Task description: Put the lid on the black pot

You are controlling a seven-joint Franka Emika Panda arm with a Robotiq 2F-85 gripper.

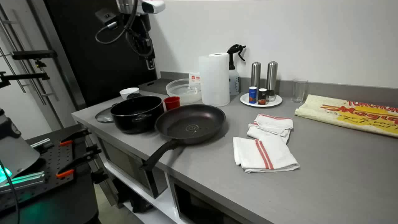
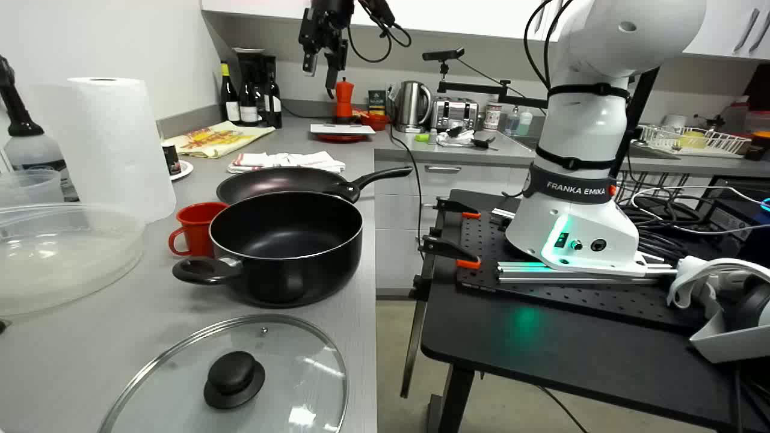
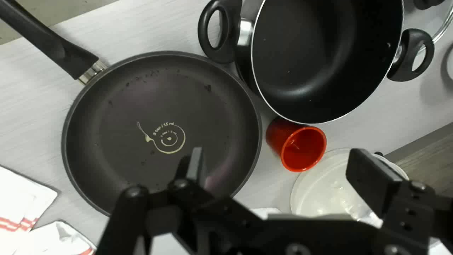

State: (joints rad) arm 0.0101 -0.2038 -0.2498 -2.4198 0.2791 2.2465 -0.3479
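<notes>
The glass lid (image 2: pixel 301 343) with a black knob lies on the counter, knob up. It also shows behind the pot in an exterior view (image 1: pixel 104 116) and is cut off at the upper right of the wrist view (image 3: pixel 433 21). The black pot (image 2: pixel 289 279) stands uncovered between lid and frying pan; it also shows in an exterior view (image 1: pixel 136 121) and in the wrist view (image 3: pixel 318 63). My gripper (image 3: pixel 277 154) is open and empty, high above the counter, over the frying pan and cup area. It also hangs high in an exterior view (image 2: pixel 320 75), apart from lid and pot.
A frying pan (image 1: pixel 191 124) touches or nearly touches the pot, its handle over the counter edge. A red cup (image 2: pixel 195 225) stands close beside the pot. A clear plastic container (image 1: pixel 183 93), paper roll (image 1: pixel 215 79), white bowl (image 1: pixel 129 92) and folded towels (image 1: pixel 266 155) are nearby.
</notes>
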